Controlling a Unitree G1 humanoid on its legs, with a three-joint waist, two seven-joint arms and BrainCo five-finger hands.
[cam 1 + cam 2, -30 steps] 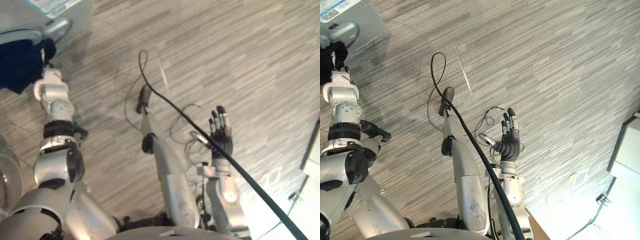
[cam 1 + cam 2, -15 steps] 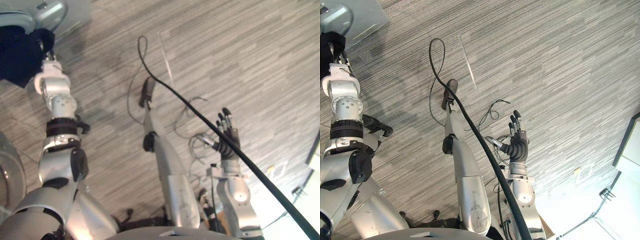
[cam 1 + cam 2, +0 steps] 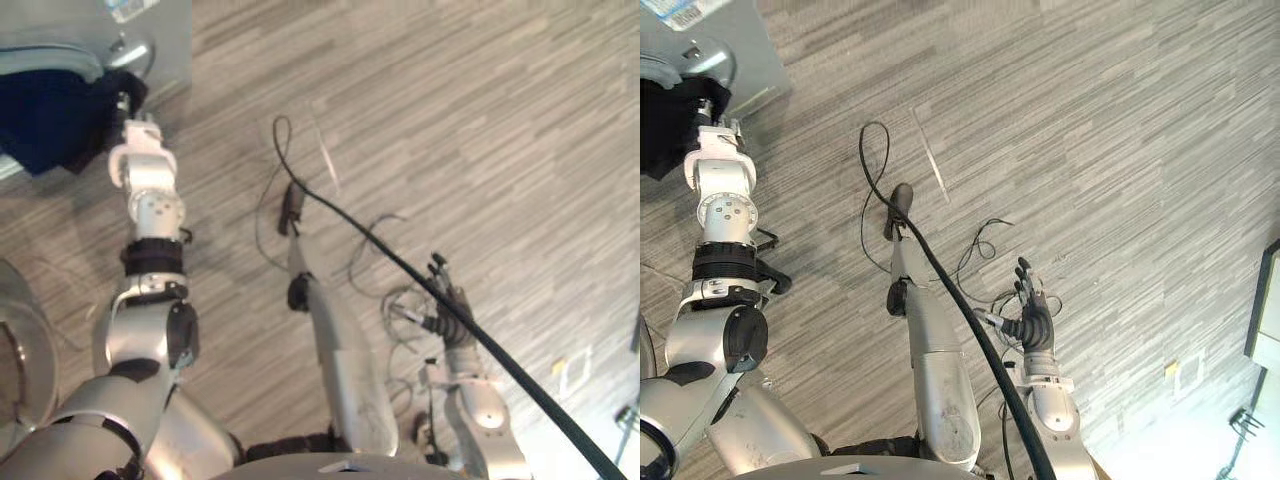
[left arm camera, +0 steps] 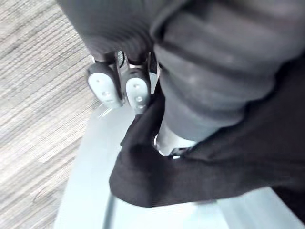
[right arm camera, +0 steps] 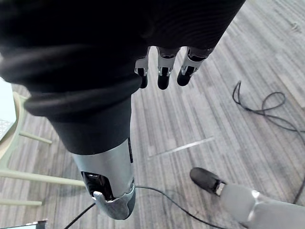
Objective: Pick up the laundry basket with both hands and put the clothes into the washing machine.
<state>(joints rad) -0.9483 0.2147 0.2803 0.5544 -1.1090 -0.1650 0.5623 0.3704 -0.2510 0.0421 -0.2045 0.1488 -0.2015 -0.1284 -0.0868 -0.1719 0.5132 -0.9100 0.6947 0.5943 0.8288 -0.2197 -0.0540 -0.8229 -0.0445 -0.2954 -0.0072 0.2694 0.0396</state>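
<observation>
A dark navy garment (image 3: pixel 50 120) hangs at the mouth of the grey washing machine (image 3: pixel 150 30) at the far left. My left hand (image 3: pixel 128 102) reaches into its edge. In the left wrist view its fingers (image 4: pixel 136 90) are curled over and the thumb is buried in the dark cloth (image 4: pixel 214 162), above the machine's pale rim (image 4: pixel 90 181). My right hand (image 3: pixel 1032 322) hangs over the floor at the lower right, holding nothing. Its fingers (image 5: pixel 163 71) are straight and spread.
A round translucent panel (image 3: pixel 15 350) stands at the left edge below the machine. A pale seam strip (image 3: pixel 930 160) crosses the grey plank floor. White furniture (image 3: pixel 1268 310) lines the right edge, and pale wooden legs (image 5: pixel 19 143) stand near my right arm.
My left hand's fingers have curled onto the dark garment at the machine. The camera has shifted. My right hand has moved sideways and stays flat.
</observation>
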